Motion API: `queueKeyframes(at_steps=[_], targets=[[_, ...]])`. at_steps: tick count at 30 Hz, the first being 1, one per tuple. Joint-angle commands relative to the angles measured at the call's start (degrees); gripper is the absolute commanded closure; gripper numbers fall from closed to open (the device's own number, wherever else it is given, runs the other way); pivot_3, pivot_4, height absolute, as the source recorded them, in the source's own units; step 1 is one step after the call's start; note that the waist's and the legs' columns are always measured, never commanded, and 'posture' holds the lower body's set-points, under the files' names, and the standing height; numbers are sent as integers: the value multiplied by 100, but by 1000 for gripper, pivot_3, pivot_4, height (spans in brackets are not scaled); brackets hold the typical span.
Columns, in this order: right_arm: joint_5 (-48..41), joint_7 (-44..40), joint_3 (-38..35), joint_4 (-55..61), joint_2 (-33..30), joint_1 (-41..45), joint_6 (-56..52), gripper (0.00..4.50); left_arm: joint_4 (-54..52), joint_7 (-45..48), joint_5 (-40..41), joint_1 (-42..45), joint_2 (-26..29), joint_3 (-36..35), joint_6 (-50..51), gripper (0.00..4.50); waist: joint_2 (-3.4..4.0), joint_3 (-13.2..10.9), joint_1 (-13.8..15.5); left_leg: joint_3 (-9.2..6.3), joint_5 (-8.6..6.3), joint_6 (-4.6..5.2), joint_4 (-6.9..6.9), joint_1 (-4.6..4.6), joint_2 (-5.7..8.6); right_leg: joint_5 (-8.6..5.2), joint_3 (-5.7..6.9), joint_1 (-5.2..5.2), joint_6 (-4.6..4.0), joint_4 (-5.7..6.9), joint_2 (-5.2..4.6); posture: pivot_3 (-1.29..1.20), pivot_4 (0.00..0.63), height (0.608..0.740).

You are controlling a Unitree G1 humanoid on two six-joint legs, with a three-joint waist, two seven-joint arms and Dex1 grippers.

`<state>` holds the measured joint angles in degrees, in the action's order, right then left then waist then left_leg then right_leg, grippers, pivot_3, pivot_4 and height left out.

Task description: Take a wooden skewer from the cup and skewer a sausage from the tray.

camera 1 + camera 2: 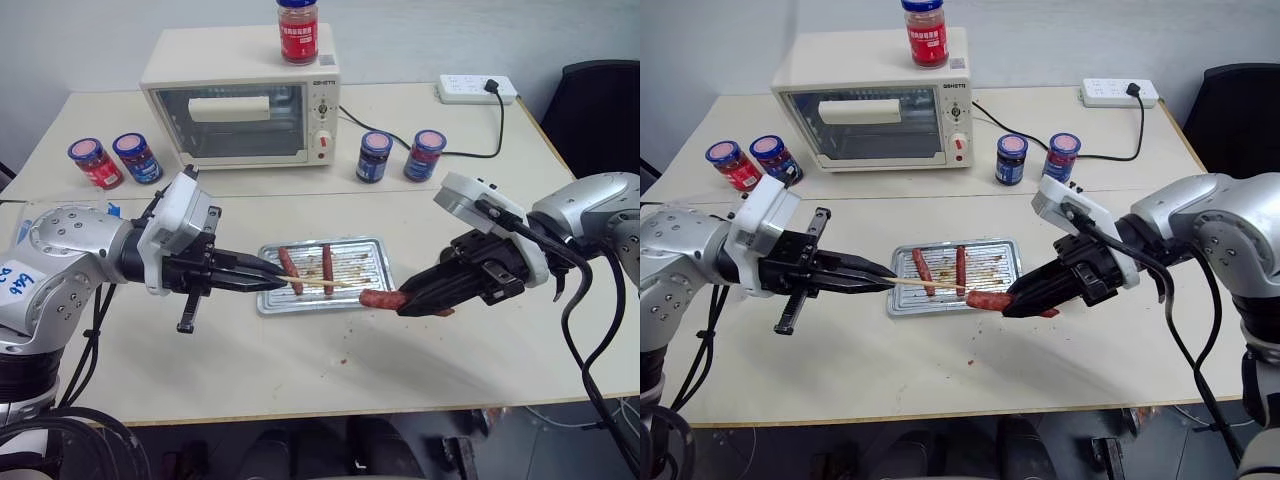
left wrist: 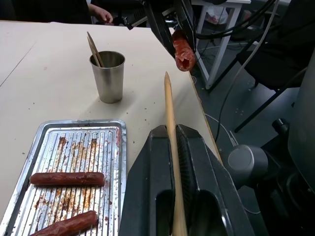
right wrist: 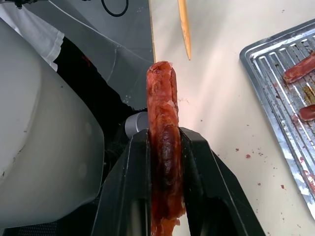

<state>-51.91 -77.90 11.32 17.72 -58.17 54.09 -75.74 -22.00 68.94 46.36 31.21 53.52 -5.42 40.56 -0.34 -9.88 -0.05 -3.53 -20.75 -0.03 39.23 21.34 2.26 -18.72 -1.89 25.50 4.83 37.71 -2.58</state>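
wooden skewer (image 1: pixel 322 284) clamped in my left gripper (image 1: pixel 268 277) points level at the sausage (image 1: pixel 380 298), right gripper (image 1: pixel 412 303) pinching it above the table beside the tray (image 1: pixel 372 250).

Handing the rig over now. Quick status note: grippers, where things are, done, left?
Left gripper: shut on the wooden skewer, tip pointing toward the right gripper.
Right gripper: shut on the sausage, held above the table just off the tray's near corner, free end facing the skewer.
Two other sausages lie on the tray. The cup stands beyond the tray with two more sticks in it.
Done: skewer taken, sausage picked up.
Left: the tip hasn't entered the sausage; line them up and push it in lengthwise.
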Motion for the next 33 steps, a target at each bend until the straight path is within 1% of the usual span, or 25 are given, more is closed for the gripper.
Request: queueKeyframes(at_steps=[1, 9, 19, 33], targets=[[93, -18, 1, 39, -57, -51, 182, 3691, -171, 31, 74, 58, 68, -138, -42, 4500, 0, 0, 1, 0, 0, 0, 0, 0, 0, 0, 0, 0, 0, 0, 0, 0, 150, 740], [197, -1, 78, -79, 6, -28, 236, 3691, -198, 68, 102, 55, 102, -126, -35, 4500, 0, 0, 0, 0, 0, 0, 1, 0, 0, 0, 0, 0, 0, 1, 0, 0, 150, 740], [86, 101, 10, -257, 116, 122, 83, 3691, -156, 128, 7, 24, 86, -72, -110, 4500, 0, 0, -1, 0, 0, 0, 1, 0, 0, 0, 0, 0, 0, 2, 0, 0, 150, 740], [-564, 521, -381, -127, 516, 421, -552, 3691, -76, 25, -109, 200, -132, 100, -181, 4500, 0, 0, -5, 0, 0, 0, 4, 0, 0, 0, 0, 0, 0, 4, 0, 0, 150, 740]])
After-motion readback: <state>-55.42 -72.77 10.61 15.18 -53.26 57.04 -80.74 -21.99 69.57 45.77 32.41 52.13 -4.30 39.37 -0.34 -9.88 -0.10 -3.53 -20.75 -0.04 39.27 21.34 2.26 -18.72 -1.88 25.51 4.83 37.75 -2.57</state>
